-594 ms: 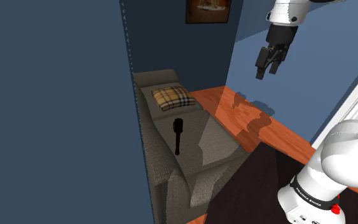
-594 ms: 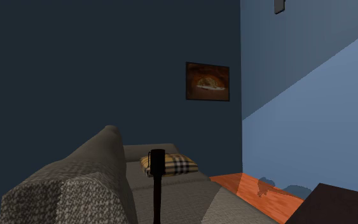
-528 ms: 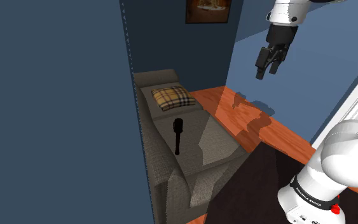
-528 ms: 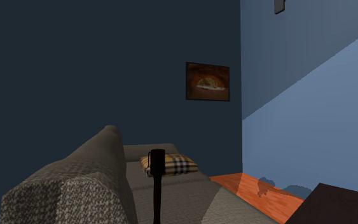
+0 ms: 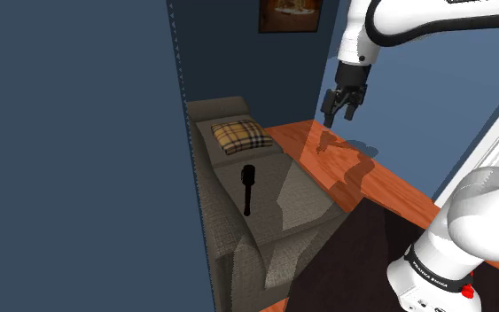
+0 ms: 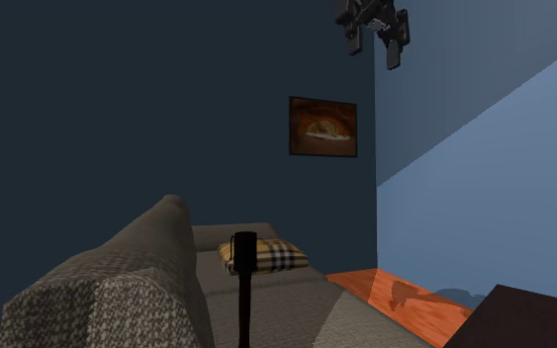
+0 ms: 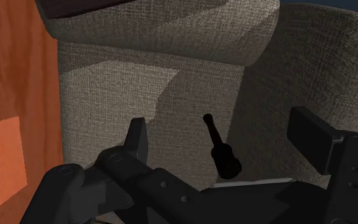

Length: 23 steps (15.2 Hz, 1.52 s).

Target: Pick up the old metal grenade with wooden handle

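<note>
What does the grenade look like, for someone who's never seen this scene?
Find the grey-brown sofa against the dark blue wall. On its seat, apart from the plaid cushion, lies the grenade. It is all black: a slim stick with a thicker head, the head end toward the cushion.

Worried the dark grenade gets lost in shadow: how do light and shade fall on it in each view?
Shoulder view: the grenade is a black silhouette on shaded sofa, beside a brighter patch. Second exterior view: dim, its head shows against the plaid cushion. Wrist view: black on shaded fabric, yet distinct.
</note>
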Motion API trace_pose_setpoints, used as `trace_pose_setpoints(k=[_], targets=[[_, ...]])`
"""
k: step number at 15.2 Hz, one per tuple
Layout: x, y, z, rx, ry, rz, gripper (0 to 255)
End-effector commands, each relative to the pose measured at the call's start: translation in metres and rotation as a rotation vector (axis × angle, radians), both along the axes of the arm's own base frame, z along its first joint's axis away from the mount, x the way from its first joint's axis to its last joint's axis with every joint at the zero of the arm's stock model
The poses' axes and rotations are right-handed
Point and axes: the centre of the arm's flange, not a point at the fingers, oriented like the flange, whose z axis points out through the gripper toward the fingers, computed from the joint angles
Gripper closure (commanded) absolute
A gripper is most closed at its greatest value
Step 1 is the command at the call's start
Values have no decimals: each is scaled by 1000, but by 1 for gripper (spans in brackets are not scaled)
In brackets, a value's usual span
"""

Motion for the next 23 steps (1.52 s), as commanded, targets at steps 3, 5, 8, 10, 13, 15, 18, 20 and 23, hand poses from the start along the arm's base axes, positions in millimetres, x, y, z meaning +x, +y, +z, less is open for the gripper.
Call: trace_pose_setpoints(k=[3,5,8,10,13,15,18,20,23], targets=[[36,10,-37,3,0,-28,0],[54,15,-56,5,1,-42,0],[81,21,-84,7,3,-63,0],[99,25,-103,9,4,-77,0],[126,31,-131,11,6,-97,0],[144,34,-150,13,7,-111,0],[172,39,-178,15,9,-132,0],[190,42,-197,16,10,-146,0],[217,46,-226,19,12,-166,0]])
